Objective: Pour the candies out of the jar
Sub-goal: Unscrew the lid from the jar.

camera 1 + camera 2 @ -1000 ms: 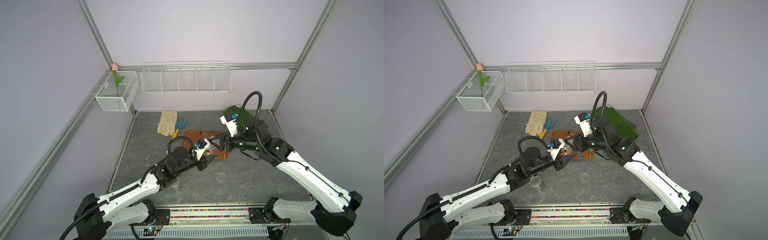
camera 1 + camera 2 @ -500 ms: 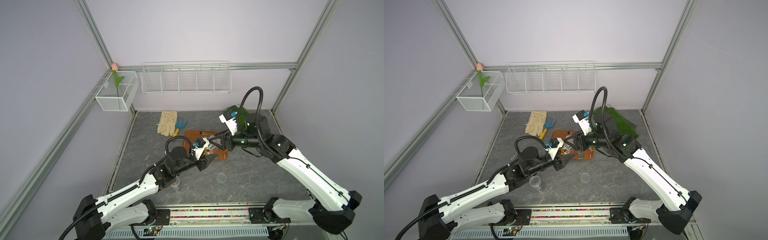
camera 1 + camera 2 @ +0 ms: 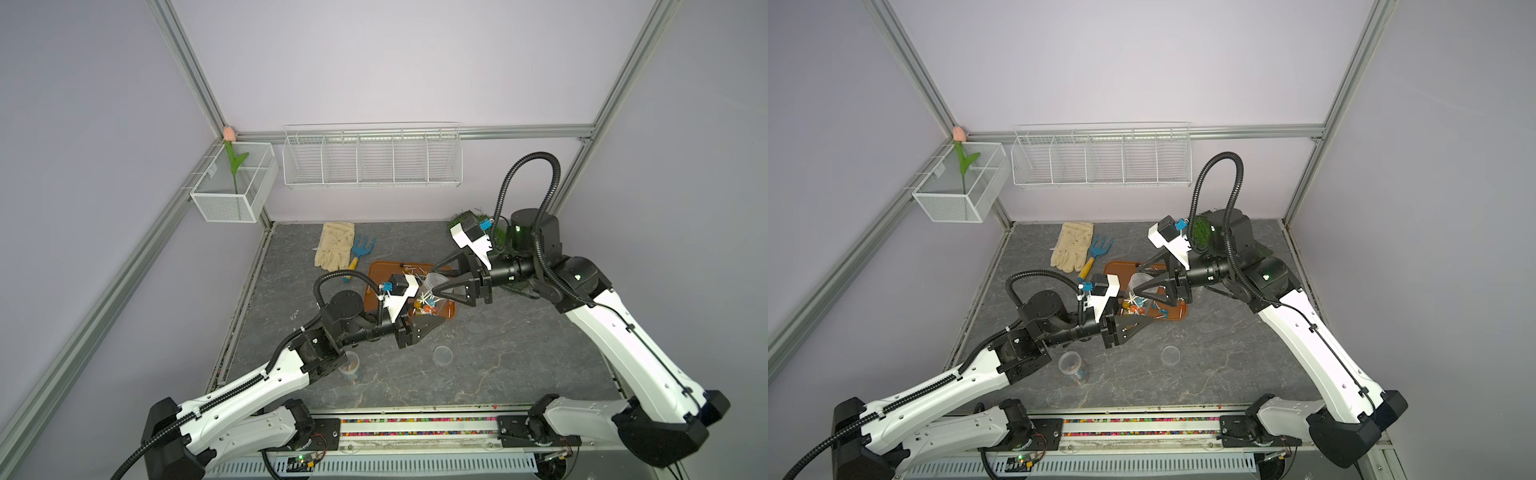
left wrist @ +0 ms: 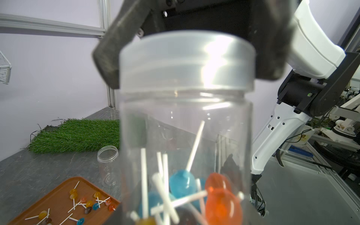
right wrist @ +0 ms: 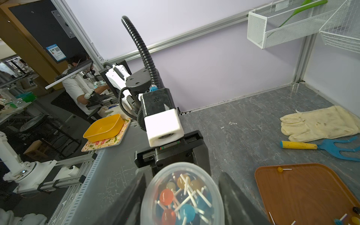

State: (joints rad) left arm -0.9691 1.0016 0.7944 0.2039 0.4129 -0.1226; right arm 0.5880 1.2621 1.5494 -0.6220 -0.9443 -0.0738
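While the grey counter [image 3: 519, 353] takes up the whole floor of the cell, both arms reach to its middle and meet above the brown tray [image 3: 380, 274]. A patch of green turf [image 4: 76, 134] lies at the far right corner. A cream glove [image 3: 334, 245] lies toward the back wall with a blue hand rake [image 3: 361, 249] just beside it.

The jar [image 4: 185, 136], clear plastic, is held off the counter over the near part of the tray, and the left fingers [image 3: 436, 322] are closed on its lower end. Its translucent lid [image 4: 187, 62] sits on the mouth. The right fingers [image 3: 440, 291] stand spread wide, one on each side of the lid, and the right wrist view shows a gap beside it on at least one side.

A second jar [image 4: 108, 165], open-mouthed, stands on the counter between tray and turf. A third jar [image 3: 351, 365] stands close to the left arm, and a loose cap [image 3: 442, 355] lies flat on the counter near the tray.

Most of the candies [image 4: 183, 185] lie heaped at the bottom of the held jar, blue and orange heads under crossed white sticks. Loose candies [image 4: 87, 204] lie scattered on the tray.
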